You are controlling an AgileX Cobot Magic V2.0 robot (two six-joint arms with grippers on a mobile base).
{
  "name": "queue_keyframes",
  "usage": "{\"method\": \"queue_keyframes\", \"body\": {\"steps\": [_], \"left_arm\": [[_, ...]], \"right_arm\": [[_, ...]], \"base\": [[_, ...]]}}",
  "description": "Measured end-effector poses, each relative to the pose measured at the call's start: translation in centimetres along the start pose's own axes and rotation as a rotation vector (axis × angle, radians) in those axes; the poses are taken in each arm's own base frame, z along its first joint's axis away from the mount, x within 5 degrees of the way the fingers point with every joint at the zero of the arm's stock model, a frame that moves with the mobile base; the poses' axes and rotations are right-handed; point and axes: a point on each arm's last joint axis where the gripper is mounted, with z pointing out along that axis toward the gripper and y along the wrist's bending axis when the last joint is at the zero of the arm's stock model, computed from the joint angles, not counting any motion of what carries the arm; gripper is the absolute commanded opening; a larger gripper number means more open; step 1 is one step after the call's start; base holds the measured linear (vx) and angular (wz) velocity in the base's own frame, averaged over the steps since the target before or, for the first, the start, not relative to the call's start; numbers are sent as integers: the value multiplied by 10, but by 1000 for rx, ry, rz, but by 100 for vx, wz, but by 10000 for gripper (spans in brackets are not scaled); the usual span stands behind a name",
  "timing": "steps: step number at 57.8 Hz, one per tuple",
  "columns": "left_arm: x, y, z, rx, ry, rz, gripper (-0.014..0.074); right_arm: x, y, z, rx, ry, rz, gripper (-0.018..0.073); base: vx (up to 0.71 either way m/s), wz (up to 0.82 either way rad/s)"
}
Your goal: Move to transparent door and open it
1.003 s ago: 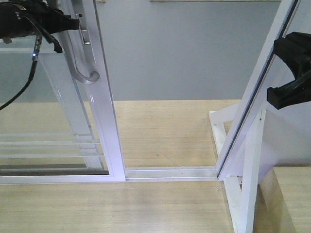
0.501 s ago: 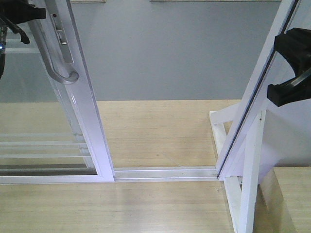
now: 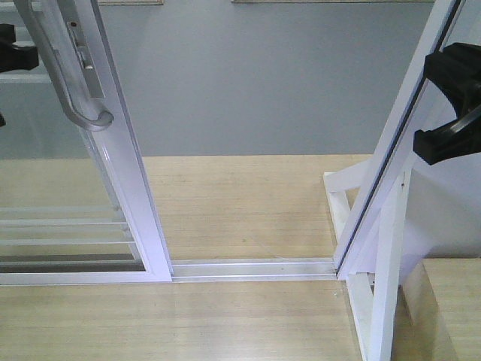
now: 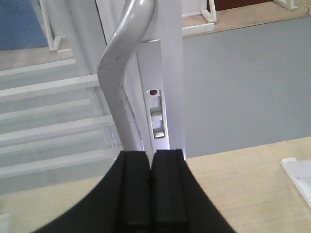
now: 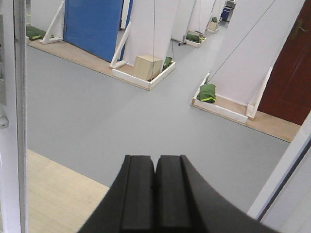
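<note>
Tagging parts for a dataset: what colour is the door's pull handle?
The pull handle is plain light grey metal, seen best in the left wrist view.

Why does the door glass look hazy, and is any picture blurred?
Front view: the transparent door shows pale, milky reflections across its glass, with a bright glint on the curved handle. Left wrist view: the handle shines softly, and the left hand is dark. Right wrist view: evenly lit, fairly sharp.

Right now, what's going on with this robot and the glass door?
The robot faces a transparent door that stands slid well to the left, leaving a wide gap along the floor track. The left hand is shut, just in front of the curved handle but not gripping it. The right hand is shut and holds nothing.
</note>
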Motion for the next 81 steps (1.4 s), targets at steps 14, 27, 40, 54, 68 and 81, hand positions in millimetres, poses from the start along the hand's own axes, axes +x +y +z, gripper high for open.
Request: {"method": "queue_keyframes", "body": {"steps": [14, 27, 40, 54, 68, 81], "left_arm": [[26, -7, -63, 7, -36, 0, 0], [49, -14, -112, 31, -71, -8, 0], [77, -22, -155, 63, -123, -23, 0], [108, -29, -179, 102, -175, -71, 0], [115, -31, -178, 117, -175, -109, 0], [115, -31, -178, 120, -178, -118, 0]], "right_arm": [[-3, -1, -12, 2, -10, 24, -4], [-4, -3, -36, 11, -2, 26, -4], [-6, -4, -65, 24, -23, 26, -3], [10, -1, -79, 30, -64, 28, -3], [30, 5, -74, 27, -128, 41, -1], [28, 5, -75, 27, -152, 57, 0]], "base": [[0, 0], [0, 0], [0, 0], [0, 0], [0, 0], [0, 0]]}}
